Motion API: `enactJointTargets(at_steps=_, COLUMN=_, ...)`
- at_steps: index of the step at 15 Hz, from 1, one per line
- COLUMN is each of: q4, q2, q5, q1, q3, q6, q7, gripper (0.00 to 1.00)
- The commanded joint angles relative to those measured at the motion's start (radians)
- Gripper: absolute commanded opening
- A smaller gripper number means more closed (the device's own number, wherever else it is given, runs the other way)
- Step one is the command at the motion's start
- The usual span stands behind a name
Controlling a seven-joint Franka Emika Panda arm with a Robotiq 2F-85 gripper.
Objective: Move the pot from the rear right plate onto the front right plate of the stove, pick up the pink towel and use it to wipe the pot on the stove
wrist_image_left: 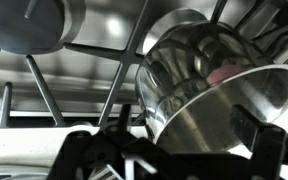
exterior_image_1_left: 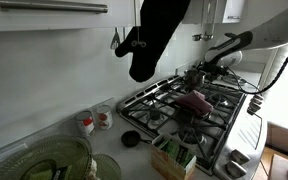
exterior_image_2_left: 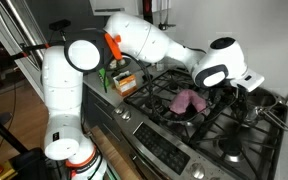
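A shiny steel pot (wrist_image_left: 209, 95) fills the wrist view, standing on the stove grate. In an exterior view it stands on the right side of the stove (exterior_image_2_left: 258, 106). My gripper (wrist_image_left: 174, 140) is open, with its dark fingers on either side of the pot's wall. It also shows in both exterior views (exterior_image_2_left: 238, 88) (exterior_image_1_left: 200, 72), low over the stove's rear part. The pink towel (exterior_image_1_left: 194, 100) (exterior_image_2_left: 188, 100) lies crumpled on the grate in the middle of the stove, apart from the gripper. A pink reflection shows on the pot's rim.
A second round steel object (wrist_image_left: 34, 25) sits beyond the pot. A black oven mitt (exterior_image_1_left: 154, 40) hangs over the counter. A box of items (exterior_image_1_left: 174, 155), a small black pan (exterior_image_1_left: 131, 138), cans (exterior_image_1_left: 94, 120) and glass bowls (exterior_image_1_left: 54, 160) stand beside the stove.
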Motion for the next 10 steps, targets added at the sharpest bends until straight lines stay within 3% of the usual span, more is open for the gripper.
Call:
enactJointTargets(at_steps=1, q4=0.050, q2=0.053, q5=0.044, q1=-0.010, q3=0.003, q6=0.004, q7=0.015, gripper=1.00)
enactJointTargets(at_steps=3, q4=0.055, q2=0.067, q5=0.048, q1=-0.009, q3=0.003, q6=0.002, q7=0.020, gripper=0.99)
enactJointTargets(at_steps=4, q4=0.057, q2=0.073, q5=0.048, q1=-0.009, q3=0.003, q6=0.001, q7=0.022, gripper=0.93)
enactJointTargets(at_steps=7, q4=0.062, q2=0.087, q5=0.045, q1=-0.008, q3=0.001, q6=-0.003, q7=0.025, gripper=0.60)
enactJointTargets(at_steps=10, q4=0.066, q2=0.093, q5=0.044, q1=-0.008, q3=-0.001, q6=-0.007, q7=0.031, gripper=0.38)
